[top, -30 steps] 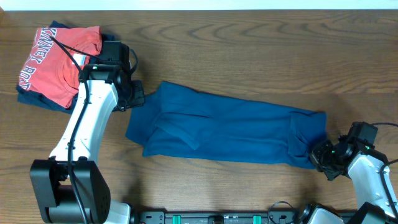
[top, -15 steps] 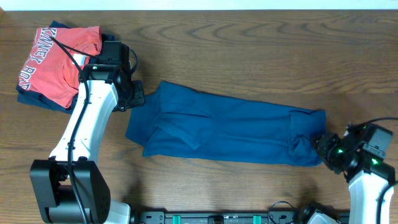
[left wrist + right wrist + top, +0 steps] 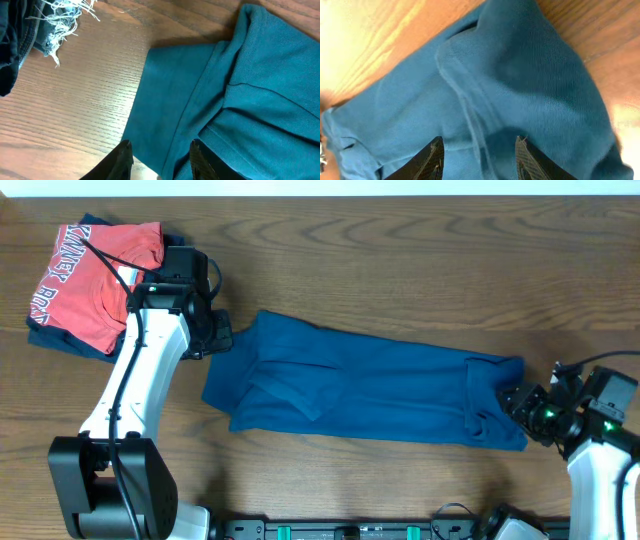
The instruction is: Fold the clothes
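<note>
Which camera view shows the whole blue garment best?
The overhead view: the blue garment lies there complete, end to end. The left wrist view shows only one folded end, the right wrist view much of the garment but not all.

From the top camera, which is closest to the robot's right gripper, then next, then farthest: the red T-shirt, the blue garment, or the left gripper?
Starting from the right gripper:
1. blue garment, right beside it, with its near end at the fingertips.
2. left gripper, at the garment's other end.
3. red T-shirt, in the far left corner, beyond the left gripper.
</note>
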Motion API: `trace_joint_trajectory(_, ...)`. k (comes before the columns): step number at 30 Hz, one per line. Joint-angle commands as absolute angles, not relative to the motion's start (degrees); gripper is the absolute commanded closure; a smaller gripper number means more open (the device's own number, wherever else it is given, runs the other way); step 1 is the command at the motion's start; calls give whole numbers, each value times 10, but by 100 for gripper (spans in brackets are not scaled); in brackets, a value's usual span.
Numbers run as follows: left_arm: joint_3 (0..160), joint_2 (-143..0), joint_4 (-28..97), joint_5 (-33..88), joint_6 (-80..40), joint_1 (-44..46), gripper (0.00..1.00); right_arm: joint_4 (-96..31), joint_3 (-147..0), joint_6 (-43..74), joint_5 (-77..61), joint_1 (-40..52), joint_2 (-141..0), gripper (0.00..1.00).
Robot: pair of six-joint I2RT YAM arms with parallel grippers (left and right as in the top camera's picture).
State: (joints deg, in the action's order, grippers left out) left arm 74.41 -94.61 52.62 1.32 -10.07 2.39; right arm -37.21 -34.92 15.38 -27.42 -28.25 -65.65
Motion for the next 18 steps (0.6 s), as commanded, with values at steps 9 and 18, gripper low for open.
trace_joint_trajectory(9,752,-935,526,132,-90,21,60,-188,-354,208,-257,-233,-837,78)
trace_joint_trajectory(18,752,-935,527,165,-86,21,60,-65,-355,265,-256,-248,-940,72)
